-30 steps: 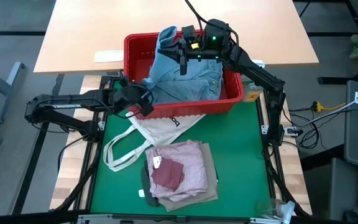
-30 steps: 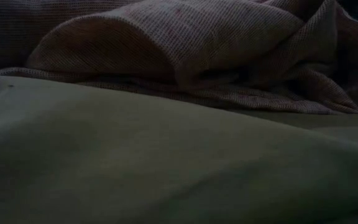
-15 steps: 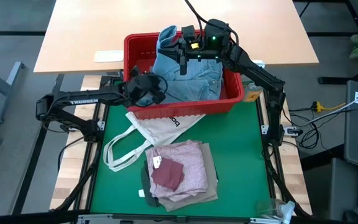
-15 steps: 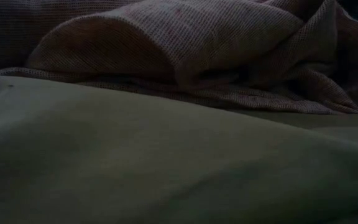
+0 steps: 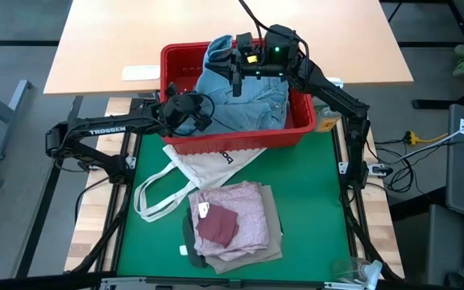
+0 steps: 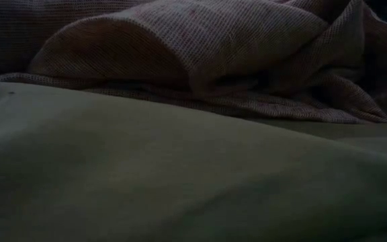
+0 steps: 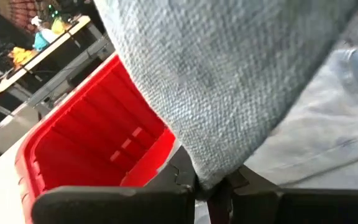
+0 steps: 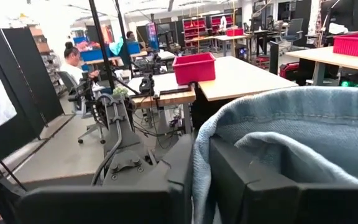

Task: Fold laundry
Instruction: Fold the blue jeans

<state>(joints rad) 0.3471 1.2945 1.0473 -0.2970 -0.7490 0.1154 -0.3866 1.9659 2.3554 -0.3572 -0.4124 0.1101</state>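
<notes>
The light blue denim jeans (image 5: 244, 101) lie heaped in the red basket (image 5: 304, 129) at the table's far side. One end is raised above the basket. My right gripper (image 5: 238, 74) is shut on that raised end, high over the basket's far wall. My left gripper (image 5: 202, 113) is at the basket's near-left part, shut on a lower fold of the jeans (image 7: 241, 81). A folded pile lies on the green mat. It has the mottled pink top (image 5: 244, 211) above the beige trousers (image 5: 274, 242). My left gripper pinches a hanging fold of the jeans (image 7: 211, 177) between its two fingers, coming from the table's left and slanting slightly down. The denim rises from the fingers; the rest lies in the basket. My right gripper pinches the jeans' raised edge (image 8: 199, 163) between its two fingers, held level. The denim hangs from there into the basket.
A white tote bag (image 5: 204, 165) lies on the mat between the basket and the pile, its handles (image 5: 155, 197) looped toward the left. A dark red cloth (image 5: 216, 227) lies on the pile. A wooden table (image 5: 119, 40) stands behind the basket. The low view shows only cloth (image 6: 180, 181) close up.
My left gripper has moved toward the table's right and far edge, from beside the basket's near-left corner in over its rim to the jeans, and has turned toward them. My right gripper has kept still with the raised denim.
</notes>
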